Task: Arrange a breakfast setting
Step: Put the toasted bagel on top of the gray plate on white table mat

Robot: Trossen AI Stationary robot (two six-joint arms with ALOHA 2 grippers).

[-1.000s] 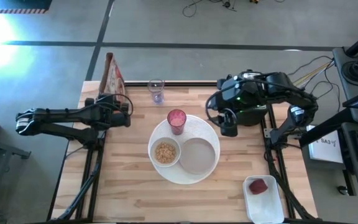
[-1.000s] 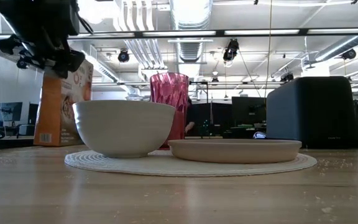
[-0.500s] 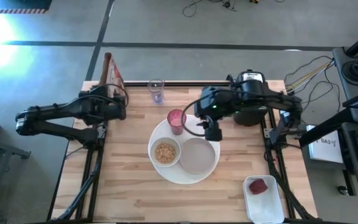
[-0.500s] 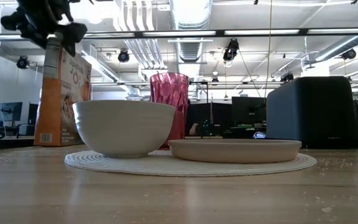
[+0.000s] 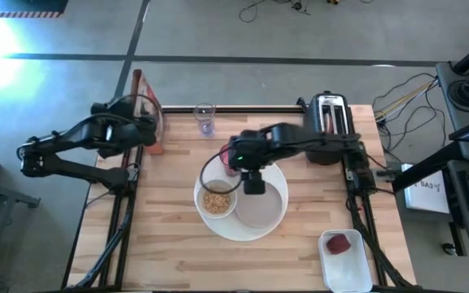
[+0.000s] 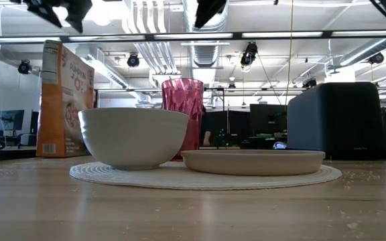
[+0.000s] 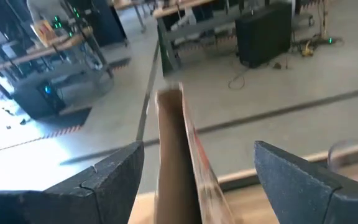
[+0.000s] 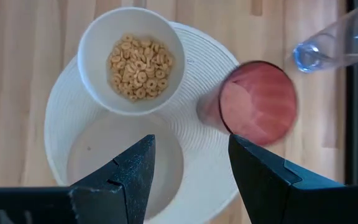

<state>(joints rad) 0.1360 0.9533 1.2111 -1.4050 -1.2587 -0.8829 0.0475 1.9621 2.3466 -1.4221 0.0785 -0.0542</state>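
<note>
The placemat [image 5: 218,224] is my landmark at the table's middle. On it sit the plate [image 5: 260,207], the cereal bowl [image 5: 216,200] and the tumbler [image 5: 229,159] at its far edge. My right gripper [image 5: 253,185] hovers open above the plate, nearest the tumbler, which probably lies just beyond it. My left gripper [image 5: 141,129] stands open above the cereal box [image 5: 146,102], well left. Only the high and low views show the toaster [image 5: 330,122].

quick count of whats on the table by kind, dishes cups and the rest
dishes: 2, white bowl, grey plate
cups: 2, pink tumbler, clear glass
placemat: 1
cereal box: 1
toaster: 1
white tub: 1
total: 8
</note>
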